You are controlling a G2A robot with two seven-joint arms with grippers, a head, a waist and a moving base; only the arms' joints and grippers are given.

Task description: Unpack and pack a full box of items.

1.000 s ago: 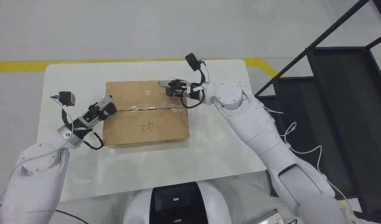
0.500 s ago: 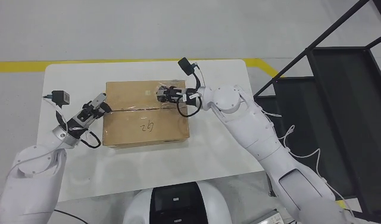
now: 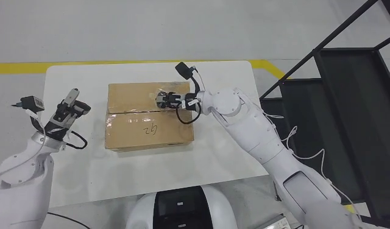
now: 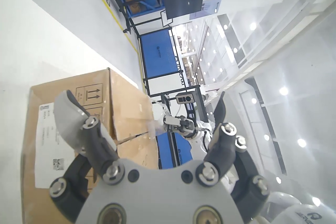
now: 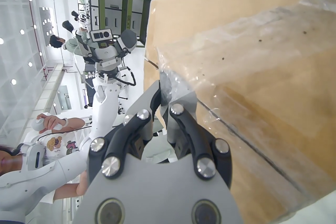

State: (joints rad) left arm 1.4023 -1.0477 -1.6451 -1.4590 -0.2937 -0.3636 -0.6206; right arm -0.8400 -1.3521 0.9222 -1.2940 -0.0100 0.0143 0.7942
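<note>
box: cardboard box (image 3: 149, 116) sits mid-table (image 3: 225, 150), a bit nearer the left edge than the right. Long sides run parallel to the far edge. Both top flaps are down and meet at a seam running left to right.
box markings: handwritten mark on the near flap. White label (image 4: 44, 135) and arrow symbols on the side facing the left edge.
tape: clear tape (image 5: 236, 57) lies along the seam, wrinkled and lifted off the cardboard at the right half. Its loose end is bunched up over the far flap, just past the seam.
right gripper: right gripper (image 3: 159, 99) is over the box top, about mid-length on the far-flap side of the seam. Its fingers (image 5: 155, 96) are pinched together on the bunched tape end. The right wrist view shows the film trapped between the pads, and the strip runs from there back to the box's right edge.
left gripper: left gripper (image 3: 68, 107) is above the table near the left edge, well apart from the box and touching nothing. It is tilted up, the fingers are spread wide with nothing between them, and it faces the box's left side.
cross-check: the left wrist view looks along the box (image 4: 131, 109) and shows the right gripper (image 4: 168, 120) at the far end with film in its grip.
</note>
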